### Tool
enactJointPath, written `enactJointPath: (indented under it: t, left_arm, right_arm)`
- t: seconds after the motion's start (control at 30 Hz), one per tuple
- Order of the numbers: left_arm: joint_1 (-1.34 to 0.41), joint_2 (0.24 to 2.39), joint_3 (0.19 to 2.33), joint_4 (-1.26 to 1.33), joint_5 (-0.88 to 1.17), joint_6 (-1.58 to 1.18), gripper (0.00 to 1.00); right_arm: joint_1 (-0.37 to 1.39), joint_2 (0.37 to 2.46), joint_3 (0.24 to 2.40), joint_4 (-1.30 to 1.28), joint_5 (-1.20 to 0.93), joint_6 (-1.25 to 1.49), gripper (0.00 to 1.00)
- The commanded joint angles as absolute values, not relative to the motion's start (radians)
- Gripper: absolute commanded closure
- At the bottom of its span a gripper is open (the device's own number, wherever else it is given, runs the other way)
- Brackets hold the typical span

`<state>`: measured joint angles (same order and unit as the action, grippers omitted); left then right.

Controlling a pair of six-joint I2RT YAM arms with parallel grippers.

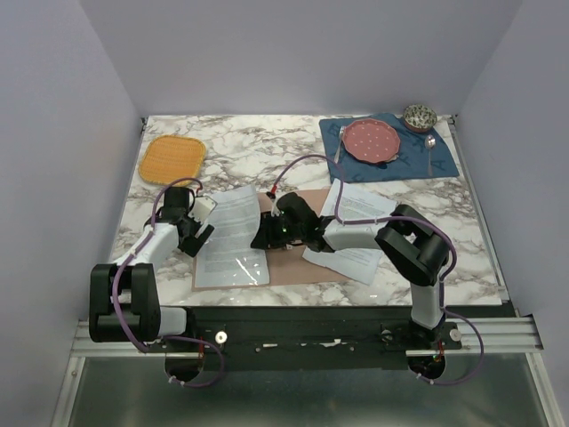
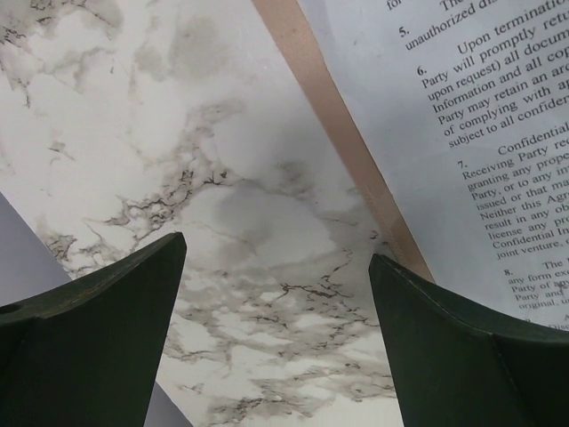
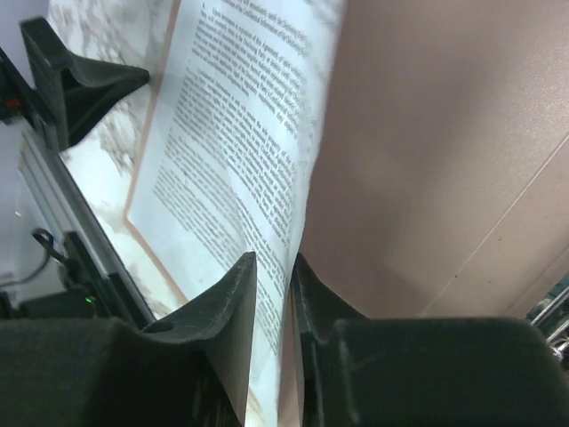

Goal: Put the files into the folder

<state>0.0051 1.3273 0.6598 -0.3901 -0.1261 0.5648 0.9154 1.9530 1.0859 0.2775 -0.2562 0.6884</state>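
1. The right gripper (image 3: 274, 262) has its fingers (image 3: 222, 311) a thin slit apart. The edge of one printed sheet (image 3: 231, 133) runs straight into that slit. Whether they pinch it or only flank it, I cannot tell.
2. From that slit the sheet spreads away past the left-hand finger. Bare card of the open folder (image 3: 427, 160) lies past the right-hand finger.
3. The left gripper (image 2: 276, 249) has its fingers (image 2: 107, 311) spread wide and holds nothing. Marble table (image 2: 222, 178) lies between and beyond the tips.
4. Just outside its right-hand finger (image 2: 462, 338) run the folder's edge strip and the same sheet.
5. The second sheet (image 1: 356, 233) lies behind the right gripper's fingers, beside that arm, partly on the folder's far half and partly on the marble.
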Motion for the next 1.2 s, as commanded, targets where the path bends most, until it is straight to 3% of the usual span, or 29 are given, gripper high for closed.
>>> enactJointPath:
  t: [0.0,0.07,0.17,0.4,0.43,0.47,0.57,0.8,1.0,1.17]
  left_arm:
    - [0.002,1.289,0.712,-0.482,-0.106,0.552,0.01]
    - [0.003,1.267,0.733,-0.505,-0.112,0.554,0.01]
    - [0.003,1.24,0.77,-0.538,-0.12,0.558,0.01]
    - [0.003,1.19,0.945,-0.672,-0.051,0.486,0.01]
    - [0.003,1.196,0.968,-0.69,-0.011,0.471,0.01]
    - [0.002,1.203,1.013,-0.722,-0.002,0.456,0.01]
    - [-0.073,1.221,1.069,-0.765,0.075,0.408,0.01]
    - [-0.314,1.308,1.107,-0.71,0.084,0.267,0.01]
    - [-0.391,1.465,1.189,-0.626,0.12,0.181,0.02]
    - [-0.446,1.612,1.259,-0.58,0.117,0.149,0.04]
  right_arm:
    - [0.916,1.97,1.118,0.195,-0.25,0.641,0.54]
    - [0.916,1.956,1.126,0.155,-0.239,0.618,0.43]
    - [0.914,1.928,1.144,0.083,-0.215,0.597,0.36]
    - [0.913,1.775,1.1,0.003,-0.121,0.537,0.36]
    - [0.911,1.757,1.095,0.003,-0.114,0.525,0.37]
    - [0.91,1.729,1.091,-0.038,-0.106,0.52,0.47]
    - [0.884,1.704,1.074,-0.086,-0.069,0.506,0.59]
    - [0.769,1.684,1.0,-0.083,-0.064,0.494,0.65]
    - [0.713,1.723,0.98,-0.04,-0.08,0.489,0.69]
    - [0.703,1.77,0.992,-0.008,-0.117,0.499,0.81]
